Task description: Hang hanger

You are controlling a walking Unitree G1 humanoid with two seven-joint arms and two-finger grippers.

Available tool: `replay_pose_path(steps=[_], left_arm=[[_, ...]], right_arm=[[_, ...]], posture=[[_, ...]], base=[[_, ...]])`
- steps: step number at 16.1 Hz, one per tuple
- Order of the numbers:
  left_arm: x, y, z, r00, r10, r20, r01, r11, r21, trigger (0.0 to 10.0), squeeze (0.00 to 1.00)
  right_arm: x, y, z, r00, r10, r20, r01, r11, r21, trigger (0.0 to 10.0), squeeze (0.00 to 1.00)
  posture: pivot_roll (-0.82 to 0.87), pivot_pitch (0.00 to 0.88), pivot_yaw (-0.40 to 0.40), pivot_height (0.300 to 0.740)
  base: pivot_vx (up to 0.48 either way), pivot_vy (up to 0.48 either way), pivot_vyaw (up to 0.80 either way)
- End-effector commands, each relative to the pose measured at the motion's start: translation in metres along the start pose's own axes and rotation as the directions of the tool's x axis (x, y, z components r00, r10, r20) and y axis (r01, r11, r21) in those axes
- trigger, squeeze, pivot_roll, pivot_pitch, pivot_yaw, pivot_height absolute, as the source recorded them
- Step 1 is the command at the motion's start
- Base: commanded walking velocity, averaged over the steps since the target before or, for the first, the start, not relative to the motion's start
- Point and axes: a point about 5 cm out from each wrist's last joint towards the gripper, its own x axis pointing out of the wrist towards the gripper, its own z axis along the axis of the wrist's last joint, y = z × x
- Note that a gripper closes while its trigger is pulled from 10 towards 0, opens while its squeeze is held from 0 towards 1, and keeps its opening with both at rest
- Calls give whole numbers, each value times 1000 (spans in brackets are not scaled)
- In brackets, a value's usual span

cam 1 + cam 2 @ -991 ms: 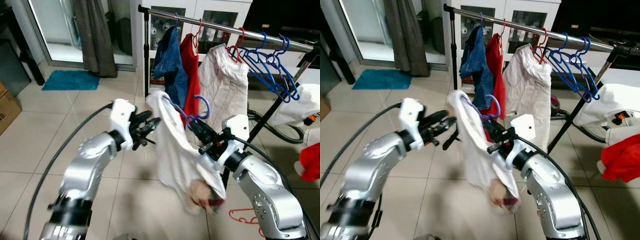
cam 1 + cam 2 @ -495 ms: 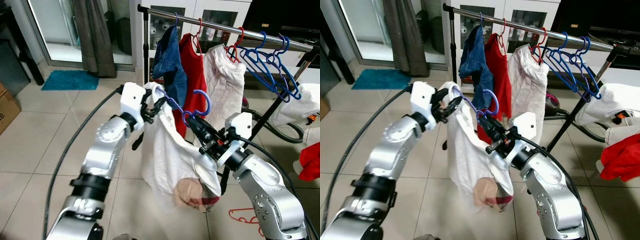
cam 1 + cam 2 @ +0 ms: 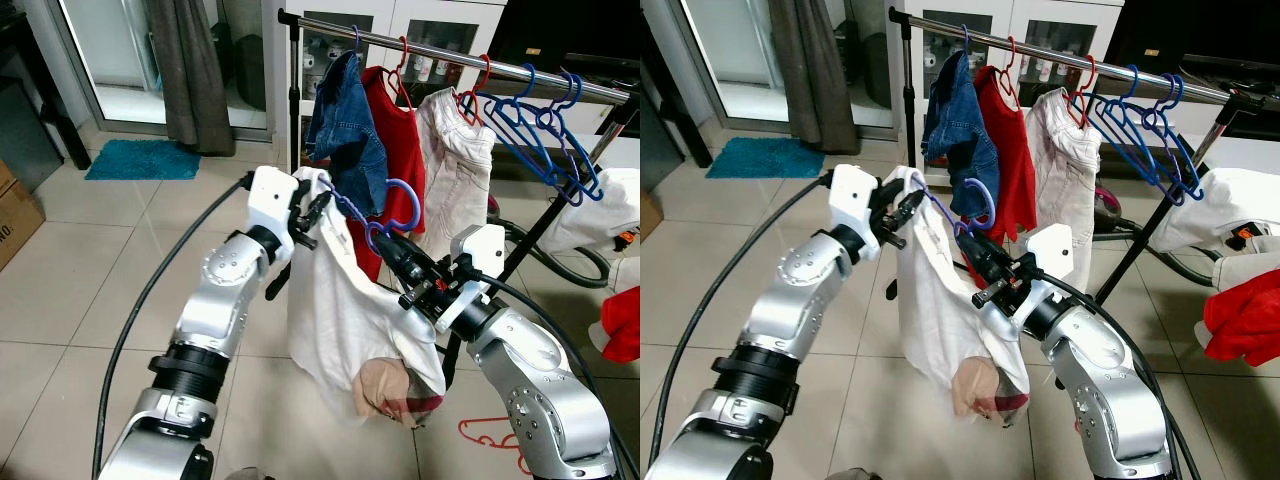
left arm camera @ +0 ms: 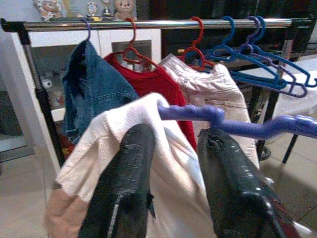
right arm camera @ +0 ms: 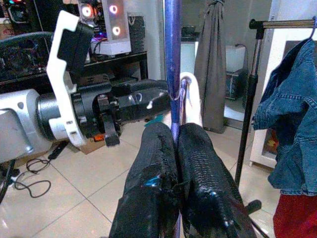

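A blue plastic hanger [image 3: 398,206] carries a white shirt [image 3: 340,310] with a tan and red patch at its hem. My right gripper [image 3: 386,244] is shut on the hanger's neck just below the hook. My left gripper [image 3: 314,204] is open around the shirt's shoulder at the hanger's left end; the left wrist view has white cloth [image 4: 129,119] between the two fingers and the blue hanger arm [image 4: 237,121] running off beside them. The steel rail [image 3: 450,58] is behind and above, apart from the hook.
On the rail hang a denim jacket [image 3: 345,130], a red top [image 3: 402,140], a white garment [image 3: 458,165] and several bare blue hangers [image 3: 540,120]. A red hanger [image 3: 490,435] lies on the tiles. A teal rug [image 3: 140,158] and a cardboard box [image 3: 15,215] are to the left.
My left gripper swung in from the left to the shirt's shoulder. Hanger and shirt rose a little and came closer to the rail.
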Motion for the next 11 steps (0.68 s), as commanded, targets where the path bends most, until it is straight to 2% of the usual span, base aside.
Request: replay_pose_path(steps=[1, 5, 9, 11], left_arm=[[1, -2, -2, 1000, -1, -6, 1, 1000, 12, 0, 0], [1, 3, -2, 1000, 19, -17, -19, 1000, -1, 0, 0], [0, 6, 2, 1000, 27, 7, -27, 999, -18, 0, 0], [-1, 3, 7, 999, -2, 39, 3, 1000, -23, 0, 0]], right_arm=[[1, -2, 5, 1000, 8, 24, -7, 1000, -15, 10000, 0], [2, -1, 6, 1000, 21, 22, -20, 1000, -15, 10000, 0], [2, 0, 5, 1000, 23, 16, -23, 1000, -13, 10000, 0], [2, -1, 4, 1000, 17, 12, -17, 1000, -13, 10000, 0]], posture=[[18, 0, -25, 740], [16, 0, -24, 740], [18, 0, -25, 740], [17, 0, -25, 740]], base=[[0, 0, 0], [0, 0, 0], [0, 0, 0], [0, 0, 0]])
